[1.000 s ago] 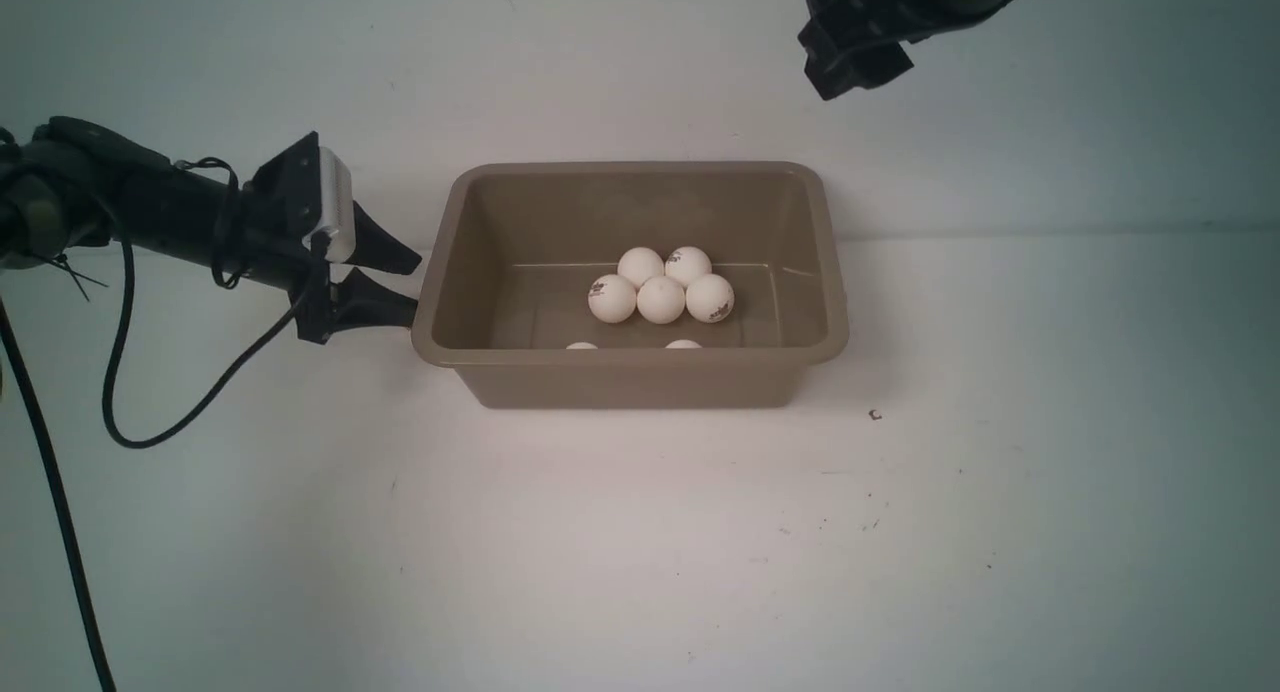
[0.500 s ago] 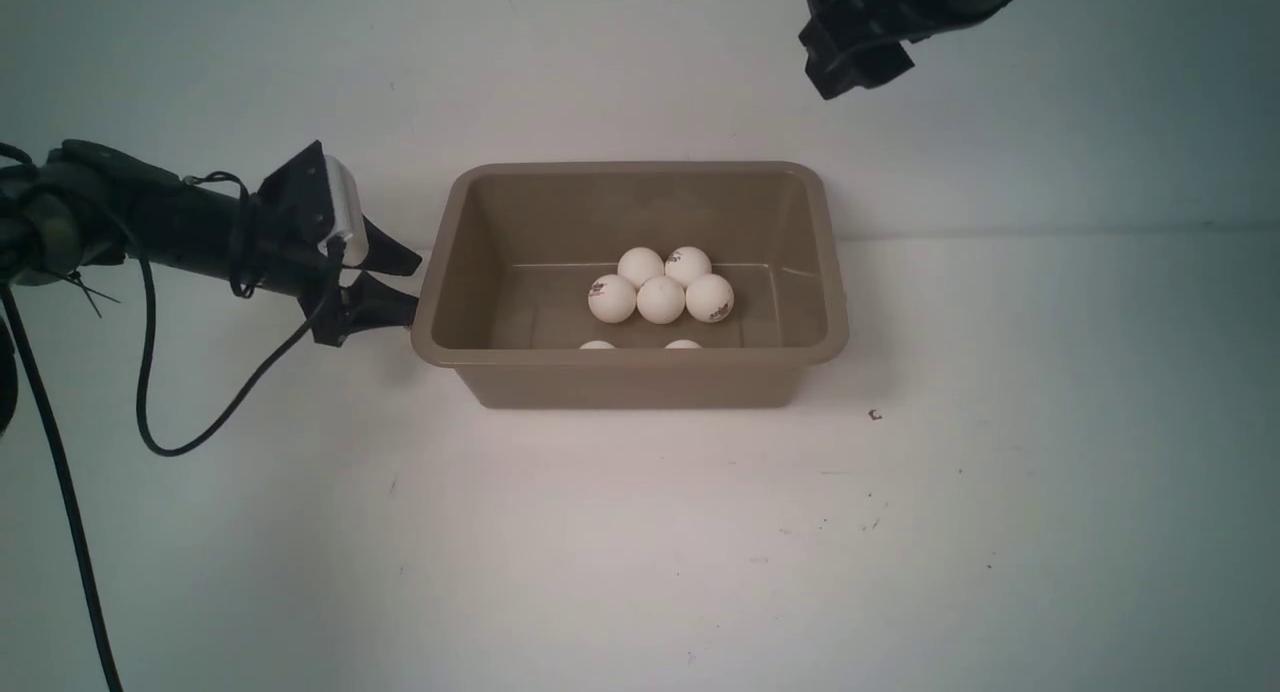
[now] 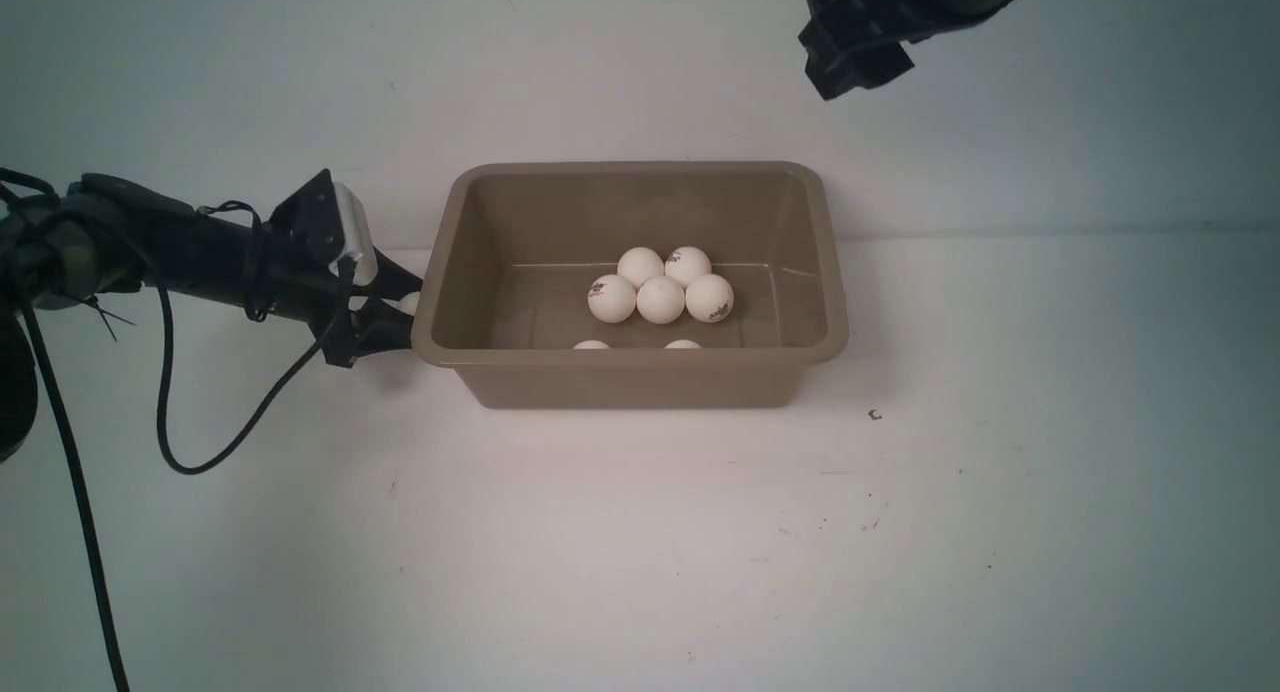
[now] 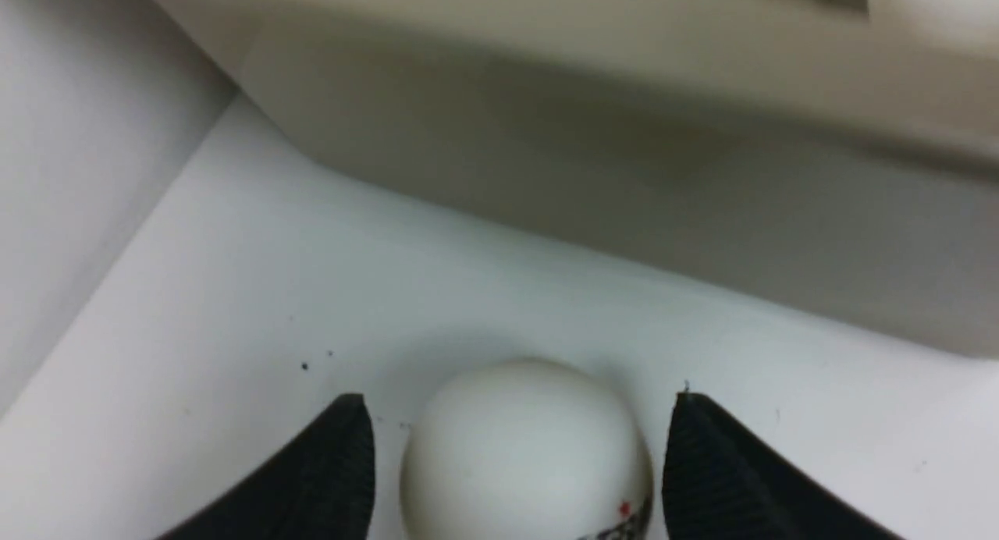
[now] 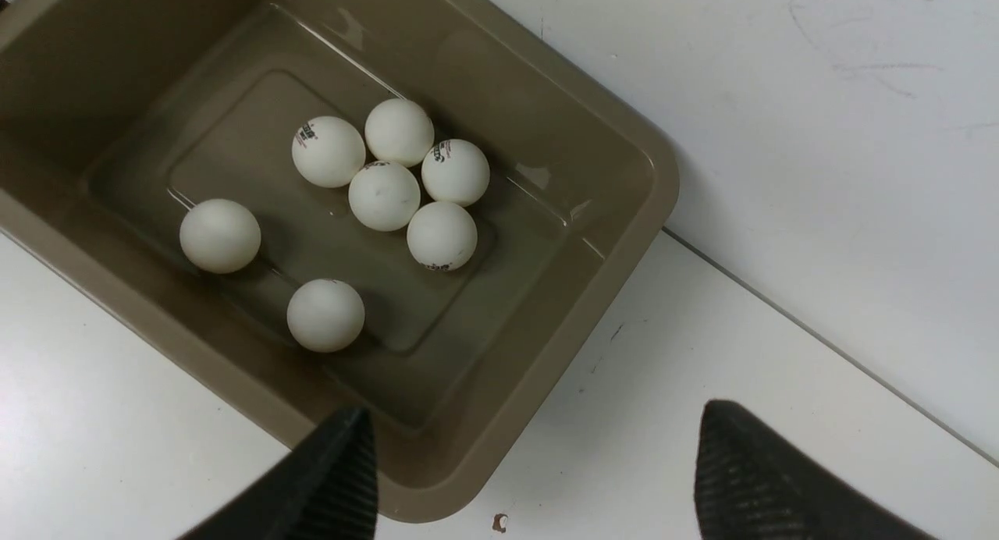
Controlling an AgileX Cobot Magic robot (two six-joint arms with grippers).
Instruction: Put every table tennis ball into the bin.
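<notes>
The taupe bin [image 3: 628, 370] stands mid-table with several white table tennis balls [image 3: 660, 287] inside; five sit clustered and two lie by the near wall. From the right wrist view the same balls [image 5: 384, 195] show on the bin's floor [image 5: 257, 134]. One more table tennis ball [image 3: 408, 300] lies on the table just left of the bin. My left gripper [image 3: 405, 308] is open around it, and a gap shows on each side of the ball [image 4: 527, 454] between the fingers [image 4: 335, 477]. My right gripper [image 3: 850, 57] hangs open and empty, high above the bin's far right corner.
A white wall rises close behind the bin. The left arm's black cable [image 3: 230, 442] loops down over the table at the left. A small dark speck [image 3: 875, 414] lies on the table right of the bin.
My left gripper has come down and slid toward the bin, and the loose ball now shows between its fingers. One ball by the bin's near wall shifted slightly. The right arm stayed still.
</notes>
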